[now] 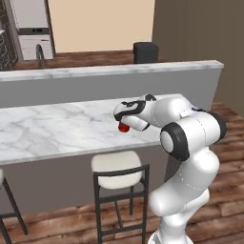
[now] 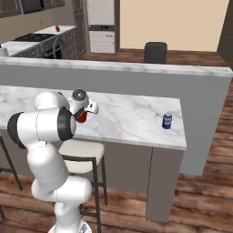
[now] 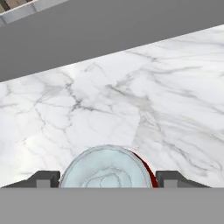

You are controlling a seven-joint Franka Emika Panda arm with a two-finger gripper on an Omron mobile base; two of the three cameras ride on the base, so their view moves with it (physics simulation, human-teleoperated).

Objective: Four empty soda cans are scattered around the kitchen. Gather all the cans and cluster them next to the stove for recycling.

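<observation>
- gripper (image 3: 107, 178): over the marble island counter (image 1: 57, 128), near its front edge; fingers (image 3: 43, 179) stand one on each side of a red soda can (image 3: 109, 168), right against its sides, clamped on it as far as the hand view tells
- red soda can: held under the hand, silvery top facing the hand camera; seen as a small red shape below the wrist in the left base view (image 1: 124, 127) and in the right base view (image 2: 82, 118); whether its base touches the counter cannot be told
- blue can (image 2: 167, 121): upright on the same island counter, near its right end, well apart from the gripper
- small red can (image 2: 57, 28): on the far white counter, just right of the stove (image 2: 28, 37), in the background at upper left
- stool (image 1: 118, 171): pale seat, dark frame, tucked at the island's front, just beside the arm
- raised grey ledge (image 1: 109, 71): runs behind the island counter
- dark chair back (image 2: 155, 52): beyond the ledge
</observation>
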